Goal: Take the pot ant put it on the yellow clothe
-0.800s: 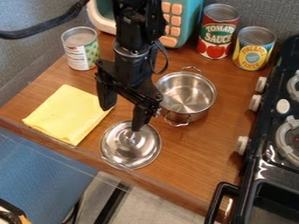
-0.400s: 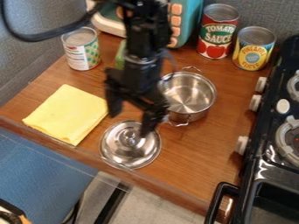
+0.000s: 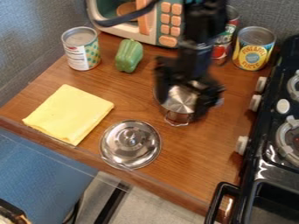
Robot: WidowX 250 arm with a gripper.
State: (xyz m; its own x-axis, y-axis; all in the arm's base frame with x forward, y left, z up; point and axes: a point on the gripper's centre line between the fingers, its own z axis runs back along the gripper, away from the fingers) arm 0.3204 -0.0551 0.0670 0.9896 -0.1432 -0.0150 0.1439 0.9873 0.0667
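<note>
Ideally, the pincer [image 3: 182, 105], spread wide and empty over the pot [image 3: 180, 99], is aligned astride its rim [image 3: 175, 112] before being lowered.

Legible: "PINEAPPLE SLICES", arched lettering on the yellow label of the pineapple can [image 3: 254, 48], up and to the right of the claw [image 3: 180, 104]. Partly hidden: green-and-red label of the tomato can [image 3: 220, 51], above and slightly right of the claw, behind the arm; wording not readable. Unread: small dark print on the white panel of the dotted can [image 3: 77, 53], up and to the left of the claw; too small to make out.
</note>
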